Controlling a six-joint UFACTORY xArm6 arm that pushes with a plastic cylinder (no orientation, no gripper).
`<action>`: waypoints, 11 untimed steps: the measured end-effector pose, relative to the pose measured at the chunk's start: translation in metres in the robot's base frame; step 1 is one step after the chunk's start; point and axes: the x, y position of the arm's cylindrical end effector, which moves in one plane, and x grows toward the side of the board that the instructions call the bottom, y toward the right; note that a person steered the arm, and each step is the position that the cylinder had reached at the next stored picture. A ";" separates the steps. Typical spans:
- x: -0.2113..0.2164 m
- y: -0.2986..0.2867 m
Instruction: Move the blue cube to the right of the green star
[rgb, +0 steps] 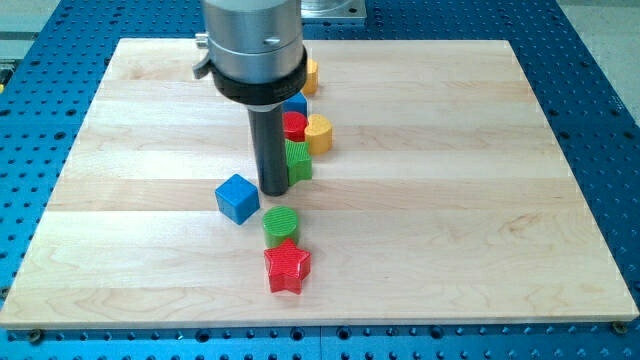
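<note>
My tip (274, 190), bare rod gripping nothing, stands just right of blue cube (237, 197), left against green star (297, 161).

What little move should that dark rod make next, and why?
Probably swing my tip round to the view's left of the blue cube. My tip now stands between that cube and the green star-shaped block, so a push from here would likely drive the cube away from its goal.
</note>
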 end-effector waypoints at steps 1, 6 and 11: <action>-0.012 0.010; 0.033 -0.034; 0.001 0.208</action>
